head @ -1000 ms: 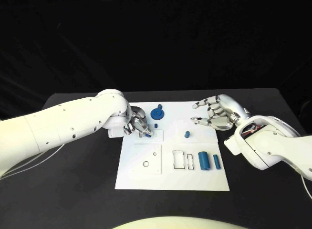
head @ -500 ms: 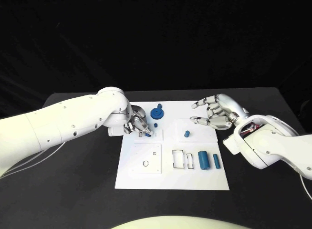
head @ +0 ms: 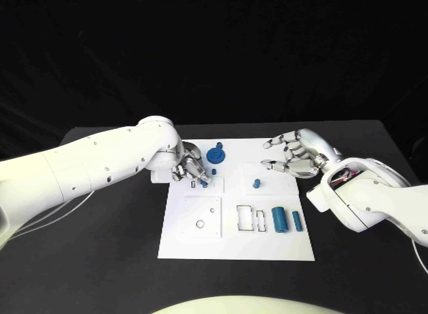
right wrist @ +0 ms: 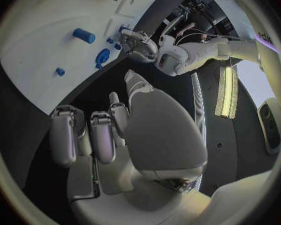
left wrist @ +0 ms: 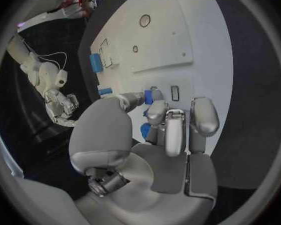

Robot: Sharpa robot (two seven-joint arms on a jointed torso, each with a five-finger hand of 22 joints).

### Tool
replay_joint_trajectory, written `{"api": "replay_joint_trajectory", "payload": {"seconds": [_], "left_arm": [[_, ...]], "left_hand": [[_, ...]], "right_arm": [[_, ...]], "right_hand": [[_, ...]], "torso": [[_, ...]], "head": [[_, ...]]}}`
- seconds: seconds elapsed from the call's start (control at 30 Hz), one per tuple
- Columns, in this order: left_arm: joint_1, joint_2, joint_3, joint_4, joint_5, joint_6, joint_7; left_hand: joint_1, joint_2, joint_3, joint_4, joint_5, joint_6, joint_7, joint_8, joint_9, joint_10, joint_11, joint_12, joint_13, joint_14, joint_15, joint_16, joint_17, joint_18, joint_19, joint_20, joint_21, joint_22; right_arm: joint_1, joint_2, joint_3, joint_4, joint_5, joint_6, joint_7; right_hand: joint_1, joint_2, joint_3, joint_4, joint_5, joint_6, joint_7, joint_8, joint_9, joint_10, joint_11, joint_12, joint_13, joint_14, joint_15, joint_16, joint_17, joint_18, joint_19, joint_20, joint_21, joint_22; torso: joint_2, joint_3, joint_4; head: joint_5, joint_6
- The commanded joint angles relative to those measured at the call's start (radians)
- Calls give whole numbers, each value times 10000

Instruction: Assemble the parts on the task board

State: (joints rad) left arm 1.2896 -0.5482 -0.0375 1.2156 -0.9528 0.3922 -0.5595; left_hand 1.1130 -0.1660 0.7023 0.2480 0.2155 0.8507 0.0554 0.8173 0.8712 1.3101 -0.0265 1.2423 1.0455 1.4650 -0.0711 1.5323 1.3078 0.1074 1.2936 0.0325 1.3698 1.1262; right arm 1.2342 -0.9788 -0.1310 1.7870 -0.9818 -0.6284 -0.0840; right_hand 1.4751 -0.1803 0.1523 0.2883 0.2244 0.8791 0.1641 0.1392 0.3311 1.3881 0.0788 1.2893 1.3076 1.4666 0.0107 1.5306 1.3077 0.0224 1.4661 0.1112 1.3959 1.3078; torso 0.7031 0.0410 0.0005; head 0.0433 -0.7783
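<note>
Blue part [head: 203,184] sits pinched in the left hand [head: 190,167] at the white task board's [head: 237,245] far-left area; right hand [head: 294,156] hovers spread, holding nothing, far right.

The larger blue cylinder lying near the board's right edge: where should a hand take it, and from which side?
Across its middle, from straight above. The larger blue cylinder lies flat on the task board, long axis running front to back, with a slimmer blue piece close on its right, so fingers likely fit best pinching its rounded sides.
</note>
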Motion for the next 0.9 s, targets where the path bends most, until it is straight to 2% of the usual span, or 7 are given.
{"api": "replay_joint_trajectory", "payload": {"seconds": [0.03, 0.43, 0.9], "left_arm": [[32, 109, -32, -68, -92, 368, -33], [46, 153, -67, -168, -78, 722, -58], [47, 112, -43, -181, 381, 526, -52]], "left_hand": [[12, 38, 2495, -2491, 22, -28, -78, -58, -13, 51, 13, 7, -9, 850, -84, 53, 1874, -143, 61, 9, 59, 13], [7, 37, 2497, -2503, 21, -26, -76, -71, -14, 40, 15, -10, -32, 859, -82, 68, 1908, -147, 69, 10, 67, 30], [5, 39, 2500, -2518, 25, -19, -75, -82, -15, 61, 16, 14, 9, 862, -80, 72, 1916, -153, 82, 11, 79, 56]], "right_arm": [[-7, 2, -1, 19, -28, 115, 42], [-7, 6, -1, 25, -28, 118, 39], [-8, 29, -1, 10, -28, 108, 61]], "right_hand": [[-61, 9, 37, 8, 46, 44, 5, 34, -9, -10, -17, 23, 569, 814, -87, -43, 1764, 179, 265, -56, -36, 1668], [-61, 9, 37, 8, 46, 44, 5, 34, -9, -10, -17, 23, 569, 814, -87, -43, 1764, 179, 265, -56, -36, 1668], [-61, 9, 37, 8, 46, 44, 5, 34, -9, -10, -17, 23, 569, 814, -87, -43, 1764, 179, 265, -56, -36, 1668]], "torso": [[7, 4, -6], [4, 4, 5], [7, -8, 5]], "head": [[-7, -20], [-20, -53], [-35, -35]]}}
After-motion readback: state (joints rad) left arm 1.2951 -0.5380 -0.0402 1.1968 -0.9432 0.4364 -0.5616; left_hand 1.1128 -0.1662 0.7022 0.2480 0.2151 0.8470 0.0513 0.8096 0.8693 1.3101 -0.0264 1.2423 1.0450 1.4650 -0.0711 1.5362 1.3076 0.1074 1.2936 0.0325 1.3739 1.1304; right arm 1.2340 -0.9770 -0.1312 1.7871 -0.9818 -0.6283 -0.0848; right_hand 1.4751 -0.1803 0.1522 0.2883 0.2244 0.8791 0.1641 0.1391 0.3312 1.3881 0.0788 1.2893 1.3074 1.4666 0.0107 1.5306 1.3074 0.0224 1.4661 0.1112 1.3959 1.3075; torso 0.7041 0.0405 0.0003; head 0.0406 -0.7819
